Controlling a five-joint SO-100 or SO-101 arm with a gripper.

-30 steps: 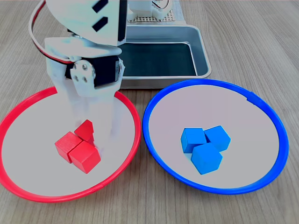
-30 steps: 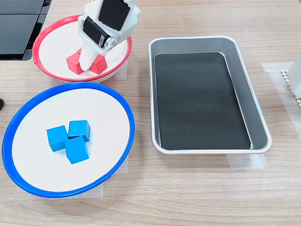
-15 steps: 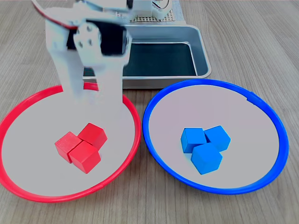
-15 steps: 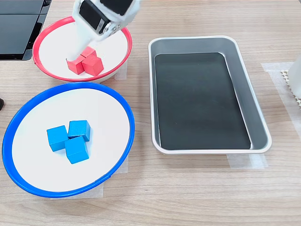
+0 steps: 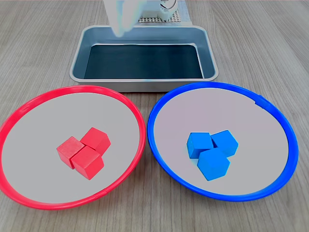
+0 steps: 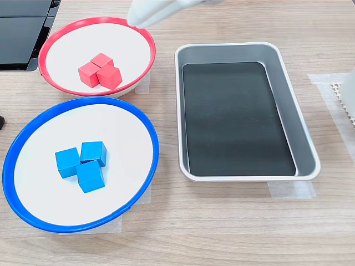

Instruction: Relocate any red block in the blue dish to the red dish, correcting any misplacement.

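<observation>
three red blocks (image 5: 84, 152) clustered, touching, inside red dish (image 5: 29, 108). blue dish (image 5: 270, 113) holds only three blue cubes (image 5: 212, 152), also bunched up. hand (image 5: 119, 19) blurry at top edge, above far rim of metal tray (image 5: 208, 53), well clear of both dishes. spread or pressed together? can't tell, too smeared.

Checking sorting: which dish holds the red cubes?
The red dish, red-rimmed: three red cubes clustered inside. The blue dish holds only blue cubes.
</observation>
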